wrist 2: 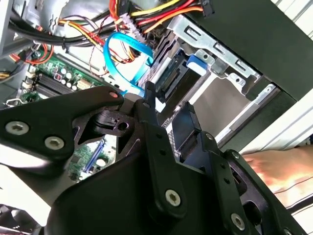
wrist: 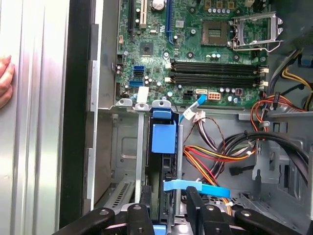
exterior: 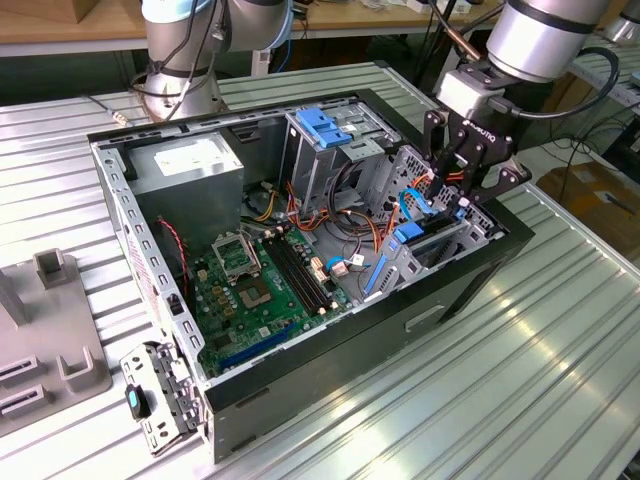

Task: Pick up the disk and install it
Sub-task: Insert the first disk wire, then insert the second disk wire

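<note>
claw part open at disk, fingers not closed on it | disk standing on edge in drive bay of PC case, long axis running down into bay | hand resting on worktop beside case

The exterior view looks down at an angle on the whole open computer case from a distance. Both wrist views sit close behind the gripper, sharing the drive bay and motherboard.
</note>
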`<state>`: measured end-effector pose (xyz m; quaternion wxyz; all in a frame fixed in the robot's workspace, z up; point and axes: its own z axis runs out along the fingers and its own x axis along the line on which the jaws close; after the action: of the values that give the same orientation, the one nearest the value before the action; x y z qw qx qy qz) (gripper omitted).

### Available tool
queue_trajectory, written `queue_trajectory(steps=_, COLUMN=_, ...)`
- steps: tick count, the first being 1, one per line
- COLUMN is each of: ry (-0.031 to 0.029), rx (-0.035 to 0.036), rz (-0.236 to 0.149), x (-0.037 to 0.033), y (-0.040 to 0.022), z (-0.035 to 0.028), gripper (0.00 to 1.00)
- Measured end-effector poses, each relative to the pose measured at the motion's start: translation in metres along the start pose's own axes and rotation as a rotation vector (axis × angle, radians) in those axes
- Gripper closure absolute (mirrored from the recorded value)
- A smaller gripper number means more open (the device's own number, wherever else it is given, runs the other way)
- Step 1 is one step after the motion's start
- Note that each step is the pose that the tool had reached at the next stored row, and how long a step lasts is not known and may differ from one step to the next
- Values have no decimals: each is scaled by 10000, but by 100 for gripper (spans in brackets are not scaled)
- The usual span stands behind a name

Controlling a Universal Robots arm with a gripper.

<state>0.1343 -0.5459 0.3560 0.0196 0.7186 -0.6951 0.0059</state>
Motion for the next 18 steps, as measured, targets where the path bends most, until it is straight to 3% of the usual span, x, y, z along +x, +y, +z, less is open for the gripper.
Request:
queue_trajectory(steps=4, ry=-3, rx=-3, rz=111, x=2, y=-87, z=6, gripper=58)
queue_trajectory(steps=18, ry=-4, rx=-4, rz=120, x=2, y=-88, z=6, gripper=58)
